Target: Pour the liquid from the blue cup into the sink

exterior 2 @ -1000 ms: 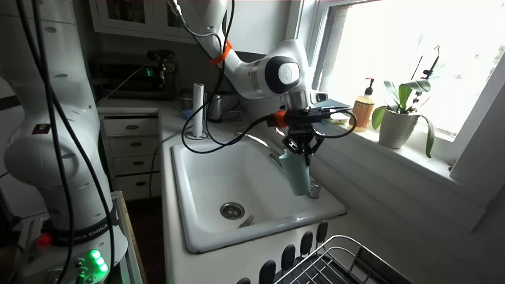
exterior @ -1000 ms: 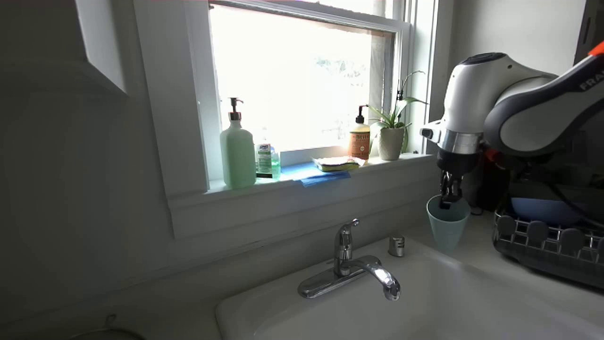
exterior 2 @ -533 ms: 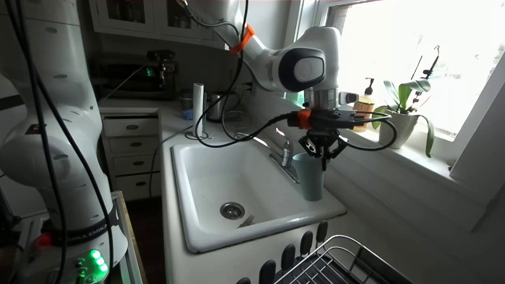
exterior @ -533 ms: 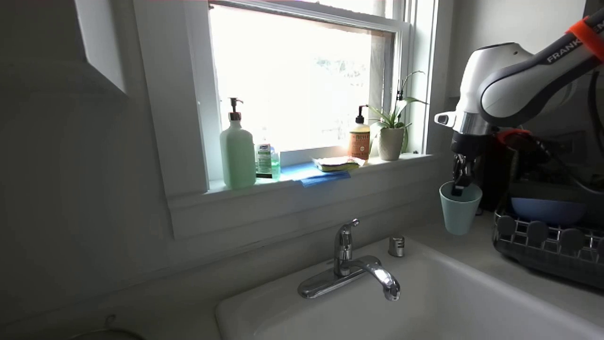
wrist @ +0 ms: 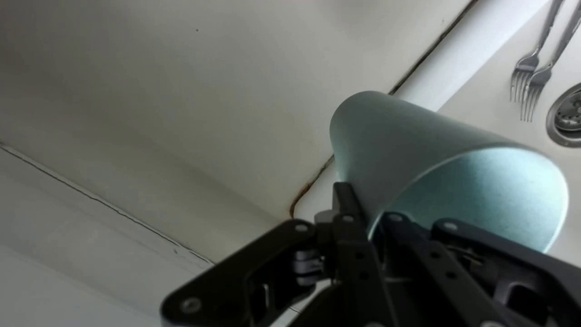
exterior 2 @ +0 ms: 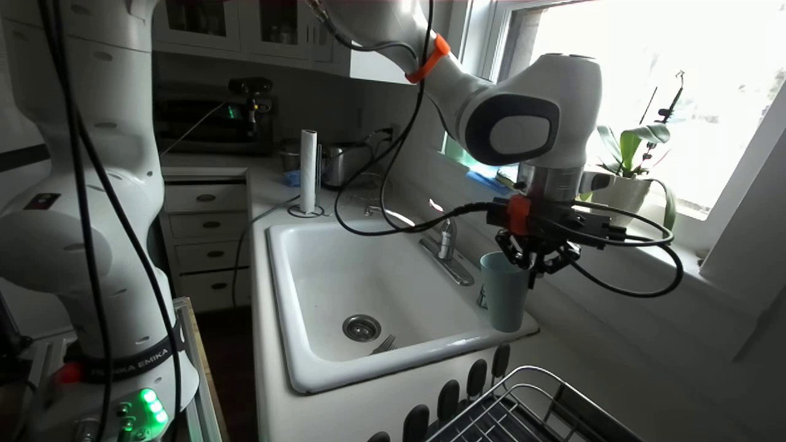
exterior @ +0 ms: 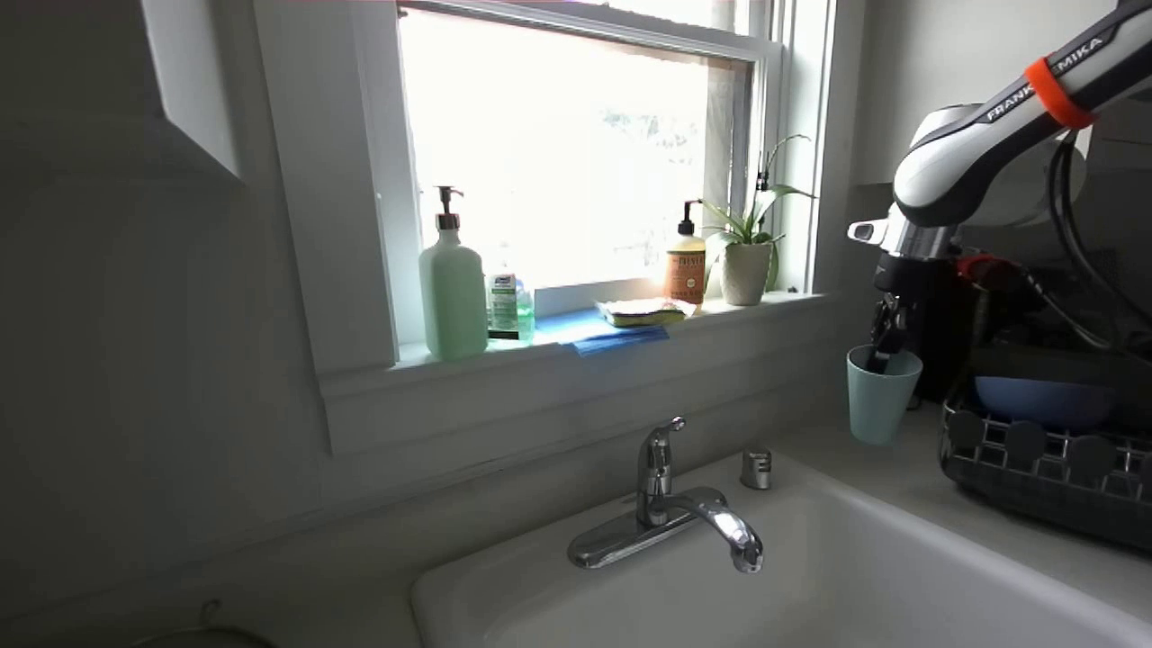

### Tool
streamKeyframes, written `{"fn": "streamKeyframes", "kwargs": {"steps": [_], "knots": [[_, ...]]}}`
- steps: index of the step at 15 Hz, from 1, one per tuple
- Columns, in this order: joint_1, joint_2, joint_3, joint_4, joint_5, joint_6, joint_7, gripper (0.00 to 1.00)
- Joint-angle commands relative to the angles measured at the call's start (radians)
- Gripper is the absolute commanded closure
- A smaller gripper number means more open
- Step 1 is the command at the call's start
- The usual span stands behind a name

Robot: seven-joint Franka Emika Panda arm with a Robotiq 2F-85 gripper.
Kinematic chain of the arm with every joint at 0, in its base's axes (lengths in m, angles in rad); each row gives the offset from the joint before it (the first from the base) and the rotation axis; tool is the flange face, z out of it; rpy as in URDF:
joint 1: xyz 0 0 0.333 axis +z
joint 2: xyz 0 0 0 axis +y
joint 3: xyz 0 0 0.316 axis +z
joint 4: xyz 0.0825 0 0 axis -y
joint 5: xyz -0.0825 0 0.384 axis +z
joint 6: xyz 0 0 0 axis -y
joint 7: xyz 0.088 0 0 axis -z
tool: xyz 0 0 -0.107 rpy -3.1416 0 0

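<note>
The blue cup, a pale blue-green tapered tumbler, is held near upright, mouth up, in both exterior views. It hangs above the corner of the white sink between the chrome tap and the dish rack. My gripper is shut on the cup's rim, one finger inside and one outside. The wrist view shows the fingers pinching the wall of the cup, over the sink's rim. No liquid shows inside; the cup's bottom is hidden.
A dish rack with a blue dish stands beside the sink. Forks lie near the drain. The sill holds a green pump bottle, an orange soap bottle and a potted plant. A cable loops from the wrist.
The arm has carried the cup away from the tap, toward the dish rack side. The cup was nearly upright a second ago and still is. The grip on its rim is unchanged.
</note>
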Motion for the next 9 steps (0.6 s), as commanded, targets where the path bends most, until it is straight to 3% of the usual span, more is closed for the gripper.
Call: {"fn": "streamKeyframes", "kwargs": {"steps": [1,5,6,9], "knots": [[-0.018,0.02,0.008,0.021,0.019,-0.016,-0.009,0.95],[-0.037,0.072,0.013,0.068,0.041,-0.025,-0.015,0.95],[-0.037,0.074,0.014,0.071,0.042,-0.026,-0.015,0.99],[-0.063,0.137,0.026,0.152,0.116,-0.097,-0.025,0.99]]}}
